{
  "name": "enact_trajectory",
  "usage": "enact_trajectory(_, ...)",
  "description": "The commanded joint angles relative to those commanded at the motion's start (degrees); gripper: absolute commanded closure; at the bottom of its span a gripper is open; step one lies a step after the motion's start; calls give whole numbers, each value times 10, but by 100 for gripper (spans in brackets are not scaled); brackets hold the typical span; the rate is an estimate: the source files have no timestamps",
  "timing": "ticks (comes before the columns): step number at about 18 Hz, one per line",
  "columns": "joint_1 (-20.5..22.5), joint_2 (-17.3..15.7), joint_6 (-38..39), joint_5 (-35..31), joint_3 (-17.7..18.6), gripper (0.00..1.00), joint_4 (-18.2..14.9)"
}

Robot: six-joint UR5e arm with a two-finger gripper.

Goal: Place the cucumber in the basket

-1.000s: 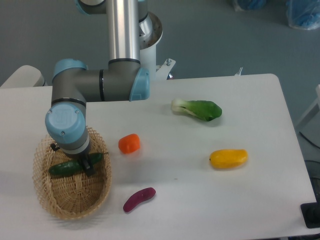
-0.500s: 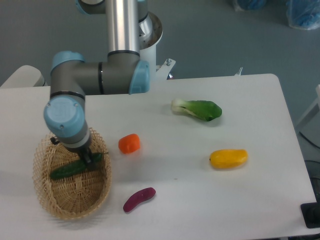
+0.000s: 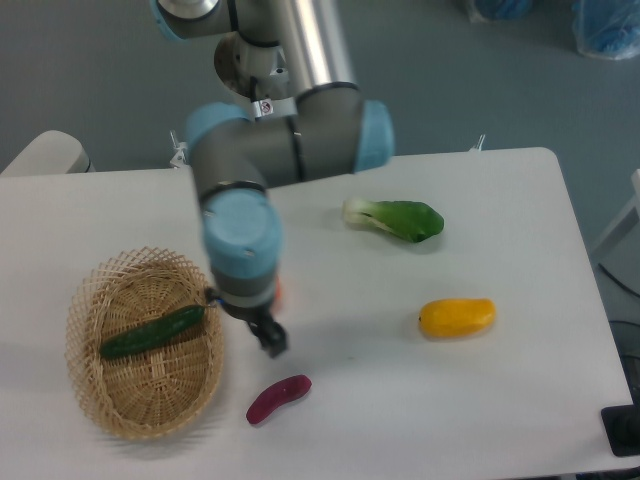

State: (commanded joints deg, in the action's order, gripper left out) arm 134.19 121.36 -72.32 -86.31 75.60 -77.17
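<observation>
Cucumber point(image 3: 152, 333) lying inside the basket point(image 3: 92, 395), slanted across its floor, lower end toward the left rim, upper end near the right rim. Not touching the gripper.

Gripper point(image 3: 272, 343) hanging over bare table point(image 3: 520, 390) just right of the basket, apart from it, carrying nothing. Fingers blurred; cannot tell whether spread or closed. Wrist housing above it blocking most of an orange piece point(image 3: 279, 292), only a sliver showing at its right edge.

Purple eggplant-like piece point(image 3: 278, 398) lying on the table just below the gripper, close to the basket's right side, not touching either.

Leafy green vegetable with white stem point(image 3: 394, 218) resting further back, right of the arm's elbow. Yellow piece point(image 3: 457, 317) sitting well apart to the right, roughly level with the gripper.

Basket sitting near the table's front left, holding only the cucumber.
</observation>
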Motion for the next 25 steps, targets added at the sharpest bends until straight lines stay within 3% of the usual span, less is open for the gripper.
enact_trajectory(2,19,25,-28,-3,-21,0,3)
enact_trajectory(4,26,67,-40,-11,-72,0,8)
enact_trajectory(6,39,84,-47,-30,-95,0,5)
enact_trajectory(15,64,109,-103,-32,-119,0,7)
enact_trajectory(25,73,105,-128,-27,-111,0,10)
